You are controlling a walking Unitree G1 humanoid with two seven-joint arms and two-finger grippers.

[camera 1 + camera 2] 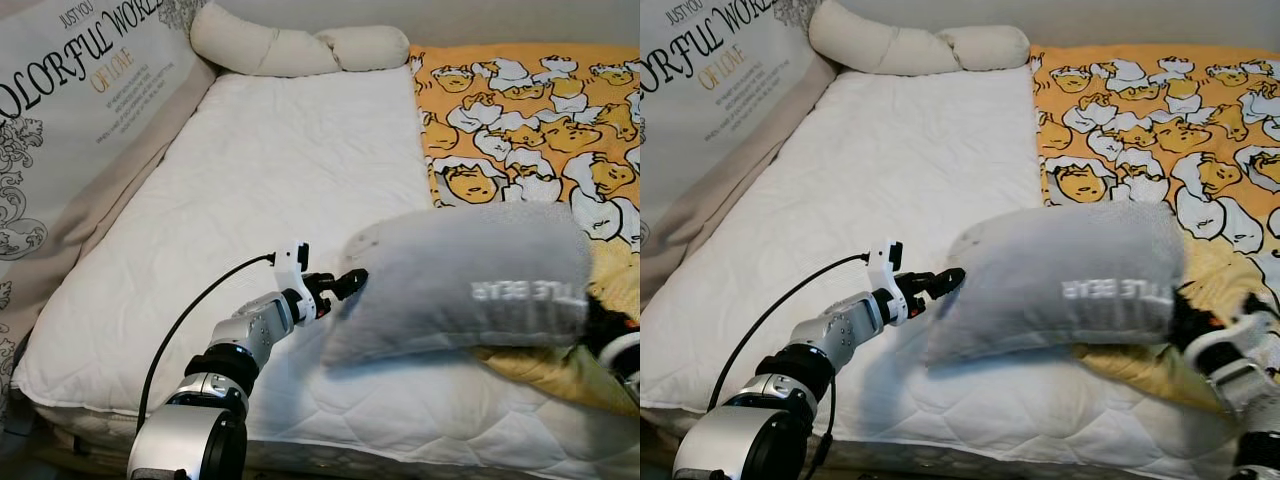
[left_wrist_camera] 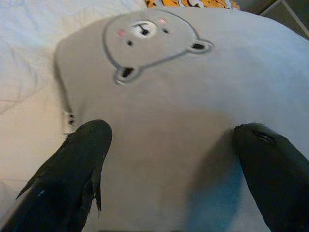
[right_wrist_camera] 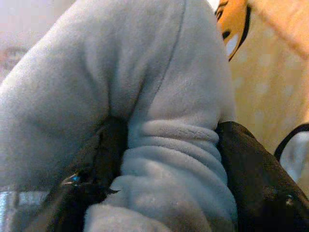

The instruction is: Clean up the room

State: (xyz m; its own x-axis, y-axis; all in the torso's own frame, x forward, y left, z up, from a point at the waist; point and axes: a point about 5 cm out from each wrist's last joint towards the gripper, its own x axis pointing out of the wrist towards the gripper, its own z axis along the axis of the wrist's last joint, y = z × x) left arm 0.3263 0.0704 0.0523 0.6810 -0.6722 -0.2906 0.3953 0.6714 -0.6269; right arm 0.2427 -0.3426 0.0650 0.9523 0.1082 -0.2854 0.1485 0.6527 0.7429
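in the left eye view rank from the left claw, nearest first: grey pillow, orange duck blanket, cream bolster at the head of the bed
1. Grey pillow: touching the left claw, just to its right.
2. Orange duck blanket: right side of the bed, beyond the pillow.
3. Cream bolster: far end of the mattress.

A grey pillow with white lettering and a stitched bear face was seen, on a white quilted bed beside an orange blanket patterned with white cartoon figures.

Silver left arm with black joints, trailing a black cable.
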